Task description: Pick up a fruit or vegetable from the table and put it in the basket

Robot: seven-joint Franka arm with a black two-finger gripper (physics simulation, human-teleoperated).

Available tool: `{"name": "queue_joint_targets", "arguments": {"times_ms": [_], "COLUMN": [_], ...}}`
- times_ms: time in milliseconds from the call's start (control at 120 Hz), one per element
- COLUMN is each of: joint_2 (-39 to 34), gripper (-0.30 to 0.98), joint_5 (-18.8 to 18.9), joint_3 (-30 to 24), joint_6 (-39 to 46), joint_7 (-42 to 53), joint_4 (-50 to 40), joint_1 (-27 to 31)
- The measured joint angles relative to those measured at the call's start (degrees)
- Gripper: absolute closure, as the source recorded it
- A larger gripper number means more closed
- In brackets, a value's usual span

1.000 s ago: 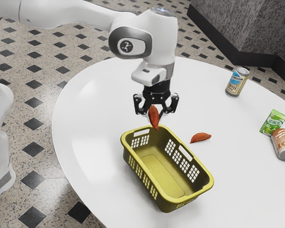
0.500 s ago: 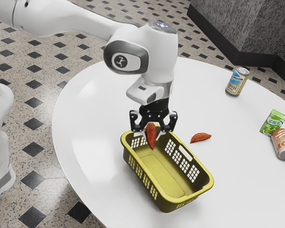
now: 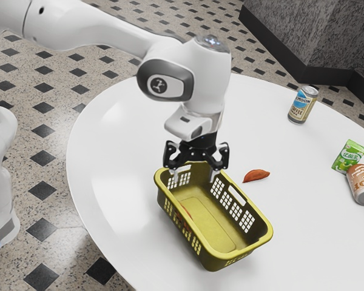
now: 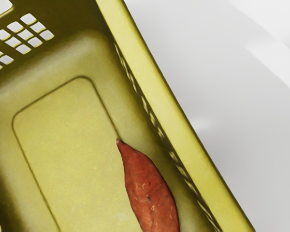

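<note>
My gripper (image 3: pixel 195 176) is over the near-arm end of the yellow-green basket (image 3: pixel 213 256) in the exterior view, its fingers spread wide with nothing between them. One reddish-orange sweet potato (image 3: pixel 185 211) lies inside, low against the basket's long side wall and partly hidden by it. In the wrist view that sweet potato (image 4: pixel 151 193) rests on the floor of the basket (image 4: pixel 154 101), alongside the wall. A second sweet potato (image 3: pixel 256 176) is on the white table, outside the basket toward the exterior view's right.
A coffee can (image 3: pixel 303 105) stands upright on the table (image 3: pixel 127 130) at the back. Near the exterior view's right edge are a green packet (image 3: pixel 349 156) and a brown-and-white can (image 3: pixel 362 183) lying on its side.
The gripper has come down to the basket and opened. The sweet potato it held has dropped onto the basket's floor. The other sweet potato has stayed put.
</note>
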Motion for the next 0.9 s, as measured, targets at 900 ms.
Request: {"name": "queue_joint_targets", "arguments": {"times_ms": [900], "joint_2": [22.54], "gripper": [0.00], "joint_5": [1.26], "joint_3": [6.88], "joint_6": [-1.59], "joint_7": [-43.03], "joint_4": [29.90], "joint_1": [14.16]}}
